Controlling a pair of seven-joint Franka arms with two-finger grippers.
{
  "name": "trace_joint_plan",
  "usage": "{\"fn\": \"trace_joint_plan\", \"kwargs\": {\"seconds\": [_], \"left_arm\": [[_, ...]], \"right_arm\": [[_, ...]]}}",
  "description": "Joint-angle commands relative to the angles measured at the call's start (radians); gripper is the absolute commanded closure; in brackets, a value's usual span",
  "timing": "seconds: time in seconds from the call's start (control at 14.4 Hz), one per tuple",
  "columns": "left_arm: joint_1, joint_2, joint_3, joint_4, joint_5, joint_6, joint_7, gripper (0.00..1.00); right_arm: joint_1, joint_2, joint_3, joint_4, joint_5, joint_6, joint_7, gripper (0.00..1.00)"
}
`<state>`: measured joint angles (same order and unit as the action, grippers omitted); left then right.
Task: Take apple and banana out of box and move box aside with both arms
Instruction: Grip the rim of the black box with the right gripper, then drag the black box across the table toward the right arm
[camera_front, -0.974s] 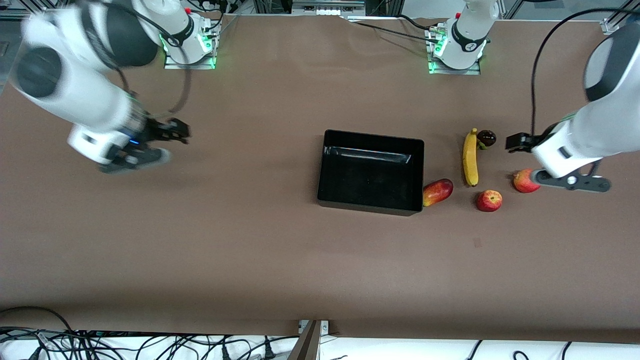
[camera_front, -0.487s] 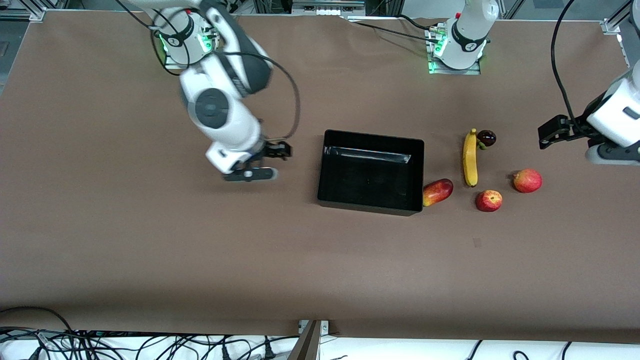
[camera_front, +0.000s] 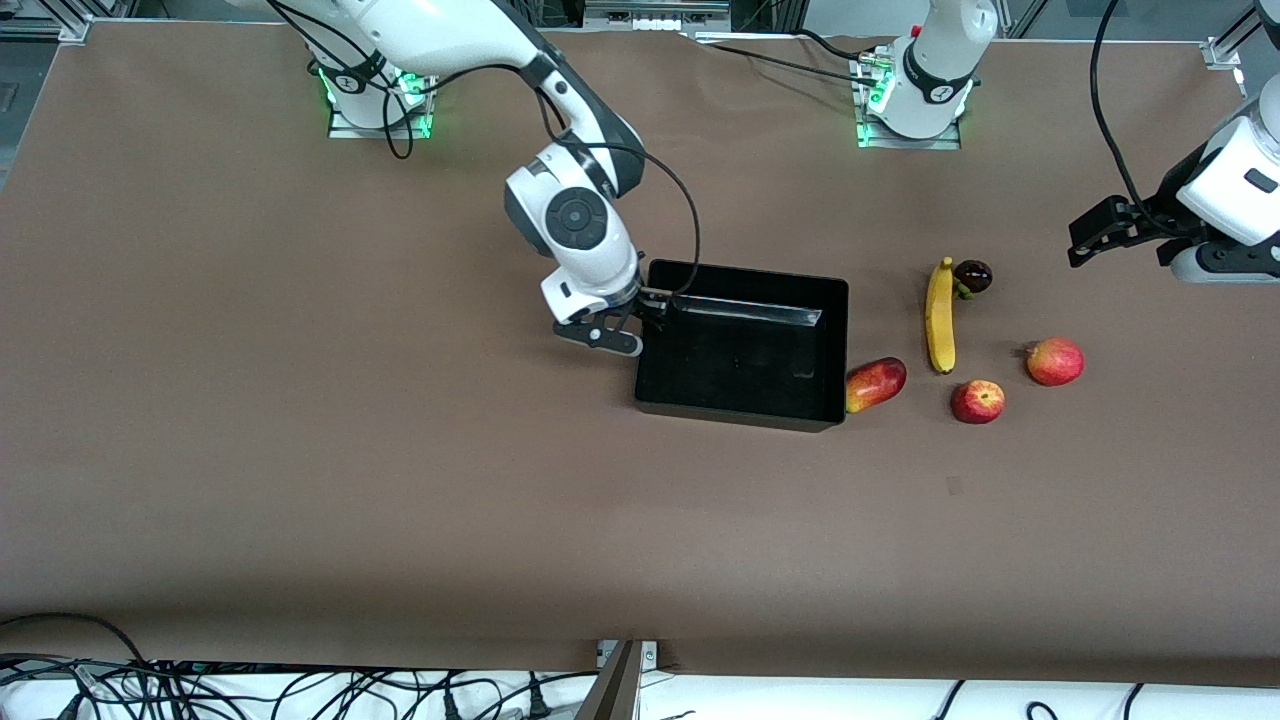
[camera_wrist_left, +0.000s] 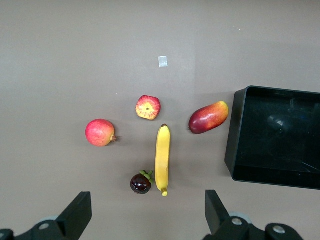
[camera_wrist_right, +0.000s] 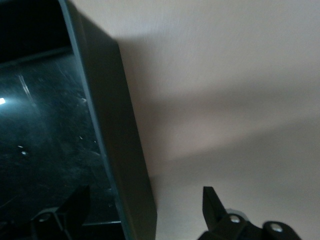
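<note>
Right gripper (camera_wrist_right: 142, 212) spread astride glossy black box (camera_front: 742, 344) wall per right wrist view, left gripper (camera_wrist_left: 145, 217) spread above banana (camera_wrist_left: 162, 159), apple (camera_wrist_left: 148, 107).

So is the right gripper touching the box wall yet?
Apart. The right wrist view shows the open right gripper straddling the box wall, with gaps between that wall and both fingers.
</note>
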<state>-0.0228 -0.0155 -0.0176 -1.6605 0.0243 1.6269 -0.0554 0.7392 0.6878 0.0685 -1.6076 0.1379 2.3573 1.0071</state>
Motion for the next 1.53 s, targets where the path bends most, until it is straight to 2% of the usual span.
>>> {"fn": "trace_joint_plan", "kwargs": {"seconds": [0.0,0.07,0.14,0.21,0.63,0.83,1.18,1.46], "left_arm": [[-0.015,-0.018,0.004,-0.024,-0.012,0.014,-0.011,0.00],[-0.016,-0.017,0.005,-0.024,-0.012,0.016,-0.001,0.00],[-0.016,-0.011,0.005,-0.016,-0.012,0.018,-0.001,0.00],[-0.019,-0.009,0.004,-0.009,-0.012,0.013,-0.007,0.00],[-0.019,-0.009,-0.008,-0.005,-0.012,0.008,-0.011,0.00],[-0.019,-0.009,-0.010,-0.005,-0.012,0.007,-0.011,0.00],[-0.019,-0.009,-0.010,-0.005,-0.014,0.007,-0.014,0.00],[-0.019,-0.009,-0.013,-0.005,-0.014,0.005,-0.014,0.00]], "right_arm": [[0.072,0.050,-0.010,0.026,0.009,0.037,0.091,0.21],[0.081,0.059,-0.010,0.026,0.009,0.040,0.097,0.46],[0.081,0.059,-0.010,0.026,0.009,0.040,0.094,0.78],[0.075,0.056,-0.012,0.029,0.009,0.040,0.082,1.00],[0.022,0.010,-0.027,0.029,0.000,-0.038,-0.063,1.00],[-0.037,-0.057,-0.050,0.028,0.003,-0.169,-0.203,1.00],[-0.069,-0.161,-0.255,0.006,0.011,-0.416,-0.668,1.00],[-0.112,-0.240,-0.418,-0.115,0.012,-0.443,-1.061,1.00]]}}
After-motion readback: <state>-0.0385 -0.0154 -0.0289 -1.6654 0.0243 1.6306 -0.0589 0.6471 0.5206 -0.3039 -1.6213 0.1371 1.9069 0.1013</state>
